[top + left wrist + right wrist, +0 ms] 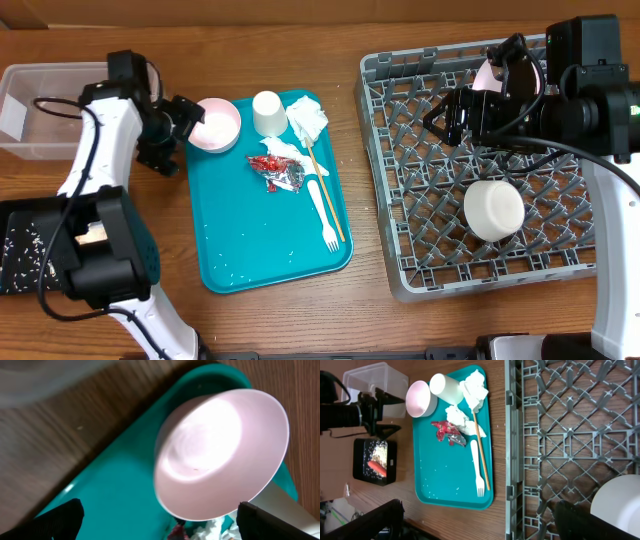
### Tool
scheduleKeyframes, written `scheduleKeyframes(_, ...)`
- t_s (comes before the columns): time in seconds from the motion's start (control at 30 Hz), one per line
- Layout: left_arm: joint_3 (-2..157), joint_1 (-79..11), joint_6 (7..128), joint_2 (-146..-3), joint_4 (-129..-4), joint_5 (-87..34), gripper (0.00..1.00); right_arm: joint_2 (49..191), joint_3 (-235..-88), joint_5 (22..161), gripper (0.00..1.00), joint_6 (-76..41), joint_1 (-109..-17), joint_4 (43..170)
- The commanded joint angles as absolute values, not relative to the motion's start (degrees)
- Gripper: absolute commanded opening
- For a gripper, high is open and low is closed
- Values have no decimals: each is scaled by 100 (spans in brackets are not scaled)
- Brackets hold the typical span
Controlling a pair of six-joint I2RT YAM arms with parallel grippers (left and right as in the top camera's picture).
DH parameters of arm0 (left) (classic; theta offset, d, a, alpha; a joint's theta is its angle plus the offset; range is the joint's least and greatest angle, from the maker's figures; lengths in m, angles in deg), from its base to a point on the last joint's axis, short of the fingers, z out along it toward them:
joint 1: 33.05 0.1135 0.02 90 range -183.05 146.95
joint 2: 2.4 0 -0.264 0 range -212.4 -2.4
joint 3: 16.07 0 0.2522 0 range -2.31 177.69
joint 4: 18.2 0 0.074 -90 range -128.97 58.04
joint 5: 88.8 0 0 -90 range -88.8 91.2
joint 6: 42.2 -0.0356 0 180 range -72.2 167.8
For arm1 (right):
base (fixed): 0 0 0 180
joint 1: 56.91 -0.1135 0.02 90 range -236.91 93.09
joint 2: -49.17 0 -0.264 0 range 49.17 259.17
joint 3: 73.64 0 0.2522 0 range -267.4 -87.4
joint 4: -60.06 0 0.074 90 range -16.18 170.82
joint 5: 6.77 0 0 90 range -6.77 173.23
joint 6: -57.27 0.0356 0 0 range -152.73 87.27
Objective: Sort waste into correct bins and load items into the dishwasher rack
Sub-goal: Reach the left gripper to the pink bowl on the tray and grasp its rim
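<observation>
My left gripper is open beside a pink bowl on the teal tray's far left corner; in the left wrist view the bowl lies just ahead of the spread fingers. The tray also holds a white cup, napkins, a red-and-silver foil wrapper, a fork and chopsticks. My right gripper is open and empty above the grey rack, which holds an upturned bowl. A carrot lies in the black tray.
The clear tub stands at the far left behind my left arm. The black tray with rice is at the front left, partly under the arm's base. A pale round dish shows behind my right arm. Rice grains dot the teal tray.
</observation>
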State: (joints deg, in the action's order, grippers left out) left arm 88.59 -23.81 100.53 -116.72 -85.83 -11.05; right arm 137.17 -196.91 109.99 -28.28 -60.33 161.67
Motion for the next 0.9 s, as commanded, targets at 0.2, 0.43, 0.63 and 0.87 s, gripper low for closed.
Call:
scheduleKeyframes(0.2, 8845, -2827, 10921, -12085, -8435, -767, 98, 13682, -19798, 10979, 100, -2866, -6049, 16128)
scheduleKeyframes(0.43, 8845, -2895, 10980, -12424, -8596, -738, 83, 13682, -19798, 10979, 100, -2866, -6049, 16130)
scheduleKeyframes(0.63, 8845, -2884, 10978, -12485, -8673, -714, 64, 13682, -19798, 10979, 100, -2866, -6049, 16130)
scheduleKeyframes(0.87, 8850, -2884, 10954, -12485, -8861, -718, 37, 13682, -19798, 10979, 100, -2866, -6049, 16130)
